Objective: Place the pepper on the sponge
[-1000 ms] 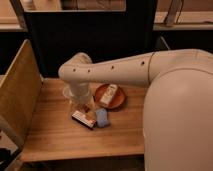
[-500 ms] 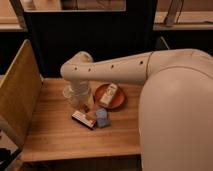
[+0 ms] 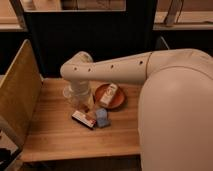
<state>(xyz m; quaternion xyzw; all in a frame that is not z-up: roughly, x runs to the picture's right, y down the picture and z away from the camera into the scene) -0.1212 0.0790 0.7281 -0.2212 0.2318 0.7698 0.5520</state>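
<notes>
The Everyday Robot's white arm (image 3: 125,67) reaches from its bulky body on the right across a wooden table (image 3: 55,142). The wrist is bent downward, so the gripper (image 3: 80,101) hangs well above the tabletop. How far the gripper is open, and whether it holds anything, cannot be told from here, because the wrist and its pale housing mask it. A tall light-wood side panel (image 3: 22,90) stands well to the left of the gripper. Just to the gripper's right sits an orange plate (image 3: 122,98) with a white carton (image 3: 109,94) lying on it. On the camera's side of the gripper, almost under it, lies a flat dark box (image 3: 82,119) with a red-and-white label. The light-blue sponge (image 3: 102,118) lies touching or just beside that box's right end. This puts the sponge near the gripper, toward the camera and to the right. Its long axis appears to run roughly away from the camera, though only slightly longer than its width. The top of the sponge shows plain blue, with nothing red on it. The pepper cannot be picked out anywhere on the table, and it may be hidden at or beneath the gripper. The relation that matters is therefore short and diagonal: the sponge lies near and to the right of the gripper, with the labelled box crowding its left edge and the plate's rim close behind it.
</notes>
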